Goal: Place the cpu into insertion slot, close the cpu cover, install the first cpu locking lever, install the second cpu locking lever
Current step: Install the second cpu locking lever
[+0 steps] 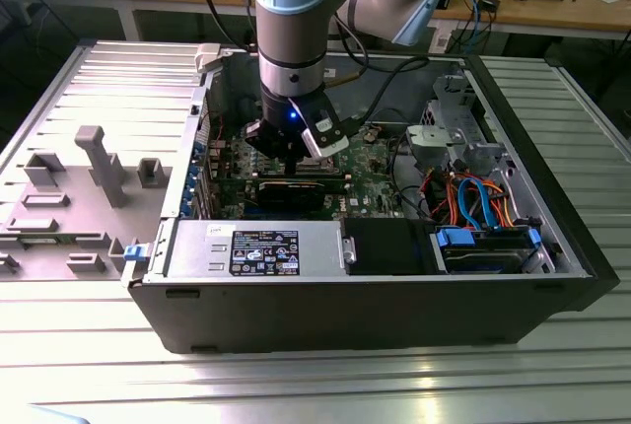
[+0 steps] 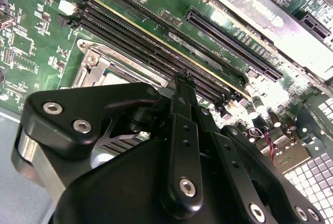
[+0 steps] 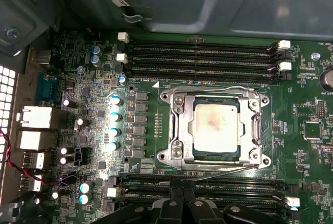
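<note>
The cpu lies seated in the insertion slot on the green motherboard, its grey metal top flat and square within the socket, as the first wrist view shows. The cpu cover appears to be down over it, a silvery frame lying flat around the chip's edges with the chip showing through the cut-out middle. So the first two steps look done, and the work in hand seems to be the locking levers. A thin metal rod runs along the socket's edge on the side nearest the arm, slightly slanted and not plainly tucked under its catch; I judge this to be a lever not yet latched, though whether it is the first or the second cannot be told. The gripper sits low over the memory slots just beside that edge of the socket, and the fingers are drawn together into one narrow tip with nothing between them. In the exterior view the gripper hangs inside the open computer case, above the board. The lever work calls for the closed tip to bear on the rod's free end, press it down and sideways under its hook, and keep clear of the neighbouring memory slots while doing so.
</note>
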Robot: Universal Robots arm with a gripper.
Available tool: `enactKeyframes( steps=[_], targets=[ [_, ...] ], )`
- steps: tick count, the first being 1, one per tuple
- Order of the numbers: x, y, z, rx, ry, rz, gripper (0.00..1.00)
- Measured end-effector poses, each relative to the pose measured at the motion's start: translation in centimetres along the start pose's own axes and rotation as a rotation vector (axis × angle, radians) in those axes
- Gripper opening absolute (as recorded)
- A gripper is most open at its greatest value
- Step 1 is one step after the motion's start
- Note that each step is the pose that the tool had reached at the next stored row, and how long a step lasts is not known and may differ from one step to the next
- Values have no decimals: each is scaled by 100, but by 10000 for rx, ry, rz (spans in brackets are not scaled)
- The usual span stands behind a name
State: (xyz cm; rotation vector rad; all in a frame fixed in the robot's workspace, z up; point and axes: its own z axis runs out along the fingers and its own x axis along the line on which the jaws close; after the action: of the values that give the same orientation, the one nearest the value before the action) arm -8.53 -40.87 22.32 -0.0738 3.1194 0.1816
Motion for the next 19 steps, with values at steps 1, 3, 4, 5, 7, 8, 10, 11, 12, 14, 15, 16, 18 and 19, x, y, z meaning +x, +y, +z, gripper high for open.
enactKeyframes(
  steps=[1, 3, 4, 5, 7, 8, 10, 11, 12, 14, 15, 16, 18, 19],
  targets=[
    [0, 0, 0, 0, 0, 0, 11],
    [0, 0, 0, 0, 0, 0, 11],
    [0, 0, 0, 0, 0, 1, 11],
    [0, 0, 1, 0, 0, 0, 11],
    [0, 0, 1, 0, 0, 1, 11],
    [0, 0, 1, 0, 0, 0, 11],
    [2, -1, 5, -10, -2, 1, 11],
    [12, 0, 9, -32, -3, 0, 11],
    [20, 0, 10, -50, -2, -2, 11],
    [31, 0, 16, -117, -4, -7, 11],
    [33, -1, 19, -150, -3, -11, 11],
    [35, -1, 24, -181, -2, -13, 11],
    [47, -2, 32, -243, 4, -20, 11],
    [52, -2, 38, -286, 5, -31, 11]
  ],
)
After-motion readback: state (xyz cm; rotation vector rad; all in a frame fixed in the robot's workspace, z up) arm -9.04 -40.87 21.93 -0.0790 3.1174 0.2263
